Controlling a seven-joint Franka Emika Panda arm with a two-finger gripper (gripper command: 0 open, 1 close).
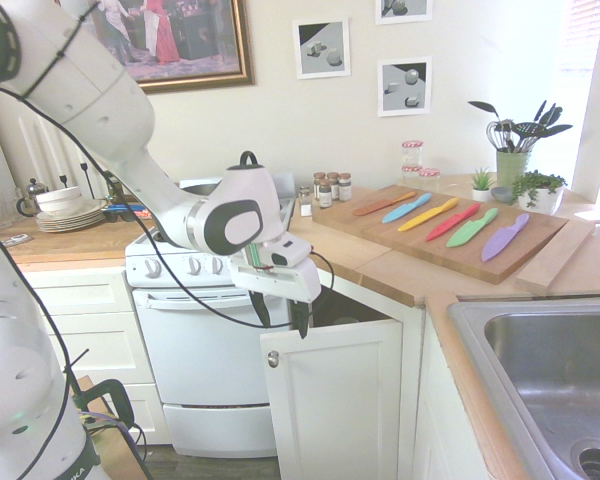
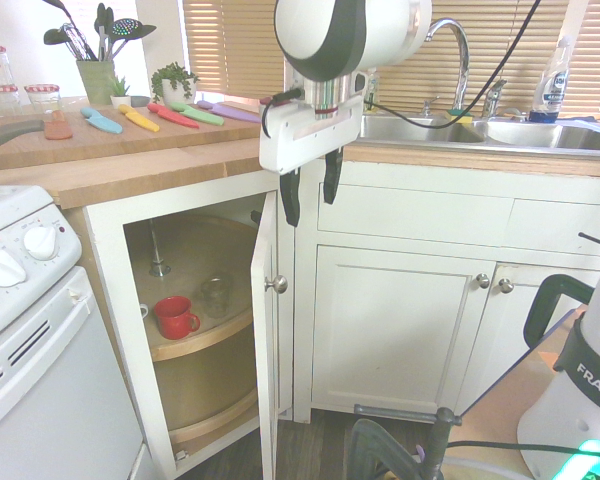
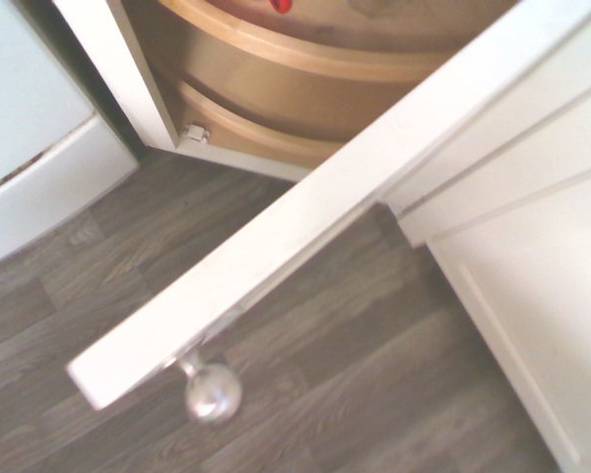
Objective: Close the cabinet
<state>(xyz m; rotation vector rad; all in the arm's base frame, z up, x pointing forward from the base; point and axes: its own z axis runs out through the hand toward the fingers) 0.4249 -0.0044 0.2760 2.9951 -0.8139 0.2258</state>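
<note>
Cream wall (image 1: 270, 110) with framed pictures; grey wood-plank floor (image 3: 374, 384); slatted blinds (image 2: 235, 45).

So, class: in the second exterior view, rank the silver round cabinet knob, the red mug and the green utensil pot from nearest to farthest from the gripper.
From the gripper:
1. Silver round cabinet knob, just below, on the open door.
2. Red mug, inside the cabinet, on the shelf.
3. Green utensil pot, far back on the counter.

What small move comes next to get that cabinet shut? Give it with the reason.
Probably lower the gripper a little further so its fingers sit beside the outer face of the cabinet door, then push toward the opening. The door stands wide open, the lazy-susan shelf and red mug exposed, and the open fingers hang just above the door's top edge near the silver knob, touching nothing.
</note>
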